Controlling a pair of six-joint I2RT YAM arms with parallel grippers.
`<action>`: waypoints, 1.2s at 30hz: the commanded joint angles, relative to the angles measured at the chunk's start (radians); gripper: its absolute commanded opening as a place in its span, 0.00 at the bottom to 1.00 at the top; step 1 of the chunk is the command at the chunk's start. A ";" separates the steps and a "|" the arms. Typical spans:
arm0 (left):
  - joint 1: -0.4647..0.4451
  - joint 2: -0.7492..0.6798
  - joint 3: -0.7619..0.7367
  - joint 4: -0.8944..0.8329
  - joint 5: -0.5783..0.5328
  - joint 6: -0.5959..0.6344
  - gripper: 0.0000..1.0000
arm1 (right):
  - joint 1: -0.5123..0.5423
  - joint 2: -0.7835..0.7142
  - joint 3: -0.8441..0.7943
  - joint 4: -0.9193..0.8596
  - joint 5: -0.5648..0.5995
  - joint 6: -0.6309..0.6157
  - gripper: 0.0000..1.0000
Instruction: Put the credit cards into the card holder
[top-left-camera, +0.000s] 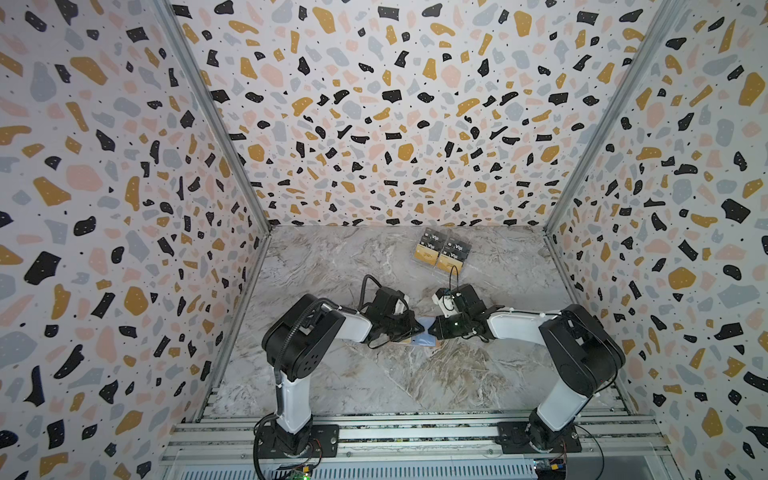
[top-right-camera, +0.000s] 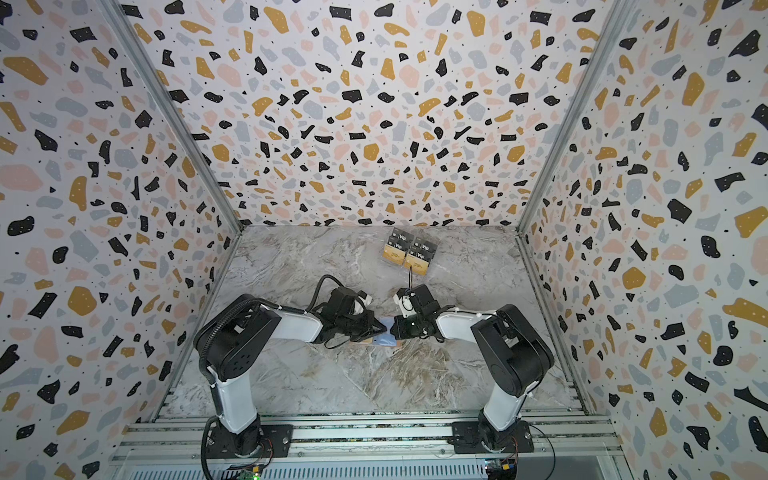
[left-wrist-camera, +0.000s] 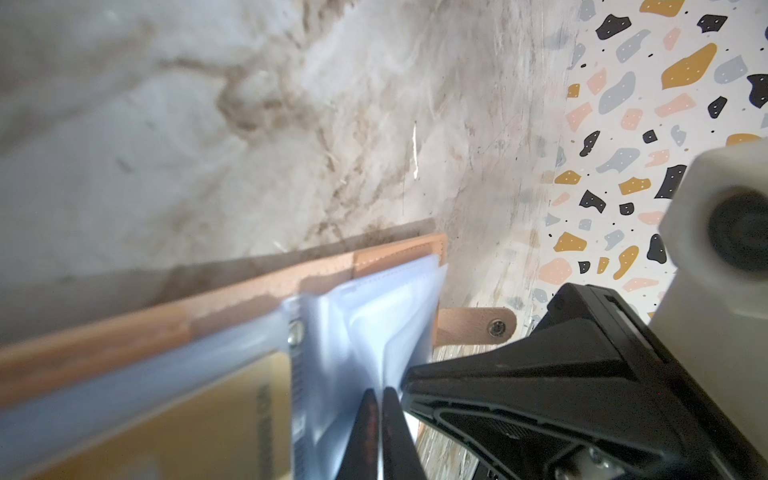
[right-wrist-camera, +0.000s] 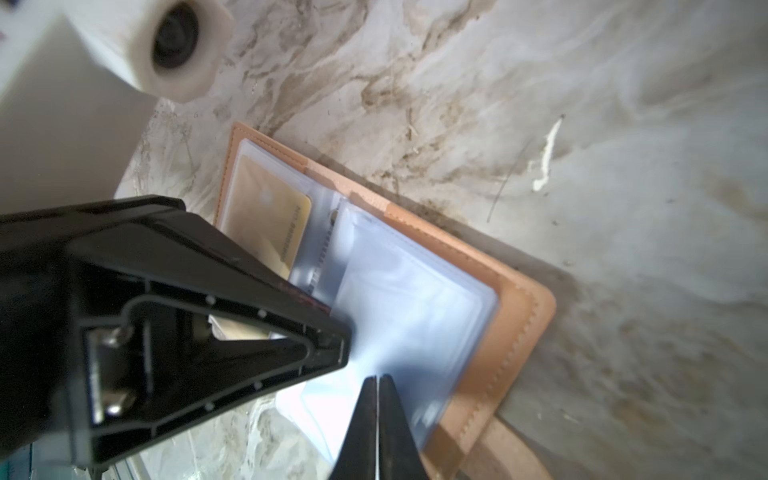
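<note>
The tan card holder lies open on the marble table between my two grippers. In the right wrist view the card holder shows pale blue plastic sleeves, with a gold card inside one on its far half. That gold card also shows in the left wrist view, on the half away from the holder's strap tab. My left gripper is shut on a thin sleeve. My right gripper is shut on another sleeve, tip to tip with the left. The other credit cards, black and gold, sit at the back.
The loose cards rest in a clear stand near the back wall. Patterned walls close in the left, right and back sides. An aluminium rail with both arm bases runs along the front edge.
</note>
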 joint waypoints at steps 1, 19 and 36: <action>-0.002 0.008 0.017 -0.011 0.004 0.020 0.02 | 0.002 -0.057 0.019 -0.066 0.019 -0.001 0.08; 0.014 -0.072 -0.037 0.040 0.024 0.053 0.00 | -0.057 -0.094 0.005 -0.047 0.015 0.015 0.10; 0.026 -0.108 -0.089 0.128 0.068 0.048 0.00 | -0.044 -0.063 -0.015 -0.019 -0.014 0.036 0.10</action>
